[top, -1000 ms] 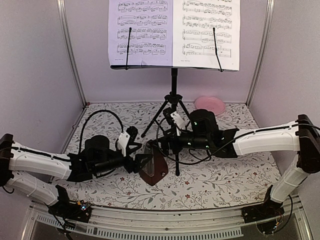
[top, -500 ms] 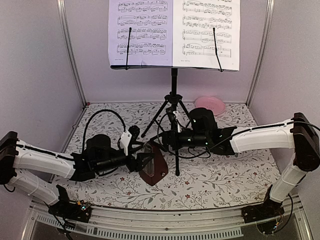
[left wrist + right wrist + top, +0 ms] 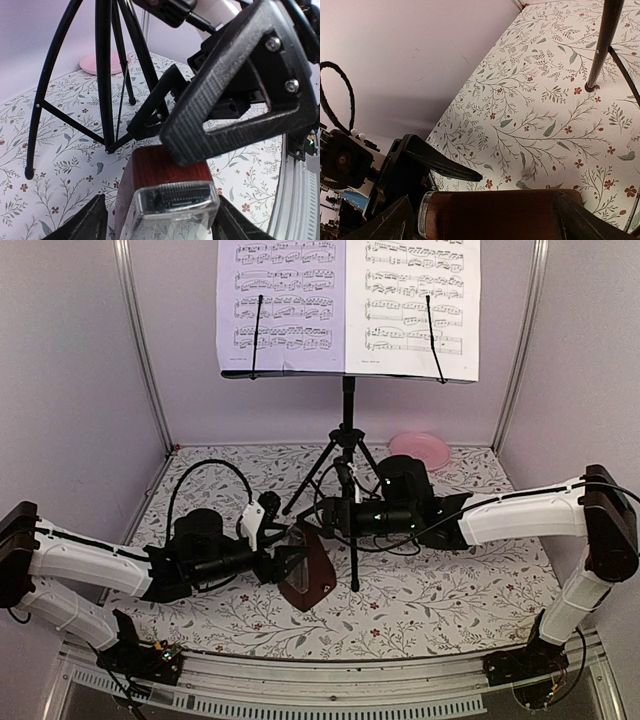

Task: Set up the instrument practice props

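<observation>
From the top view, the black perforated-metal music stand (image 3: pixel 345 455) rises on tripod legs at 12 o'clock, with two white sheet-music pages (image 3: pixel 345 305) on its desk. A pink round plate (image 3: pixel 420 448) lies at 1 o'clock. The small dark red-brown pyramid metronome (image 3: pixel 310 580) sits tilted at 7 o'clock from the stand's post. The left gripper (image 3: pixel 283 562) meets it from 9 o'clock and the right gripper (image 3: pixel 335 523) from 1 o'clock.

Left wrist view: the left gripper (image 3: pixel 160 222) straddles the metronome (image 3: pixel 167 175), still closing, and a right gripper finger (image 3: pixel 225 90) lies over its far end.

Right wrist view: the right gripper (image 3: pixel 485 222) straddles the metronome (image 3: pixel 500 212) with jaws wide. Whether they press it, I cannot tell.
</observation>
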